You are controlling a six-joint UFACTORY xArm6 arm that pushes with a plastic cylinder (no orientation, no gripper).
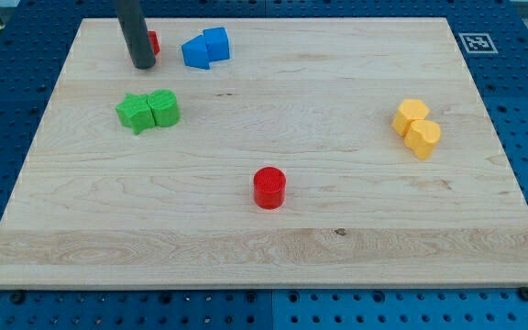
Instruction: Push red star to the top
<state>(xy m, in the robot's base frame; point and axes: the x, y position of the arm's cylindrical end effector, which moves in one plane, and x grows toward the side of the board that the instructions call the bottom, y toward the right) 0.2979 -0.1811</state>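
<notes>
A pale wooden board lies on a blue perforated table, a black-and-white square marker at its top-right corner. My tip, a fingerless rod, hangs just in front of the mostly hidden red star block near the view's top-left, beside two blue blocks.

All that shows of me is my straight dark grey rod, a smooth, round cylinder with a matte finish, cut off by the view's top edge. A faint lighter sheen runs down its left side; the right side is darker. It keeps an even width along its visible length, bare of cables, screws or markings. My tip ends blunt and flat-cut, slightly darker at its rim.
</notes>
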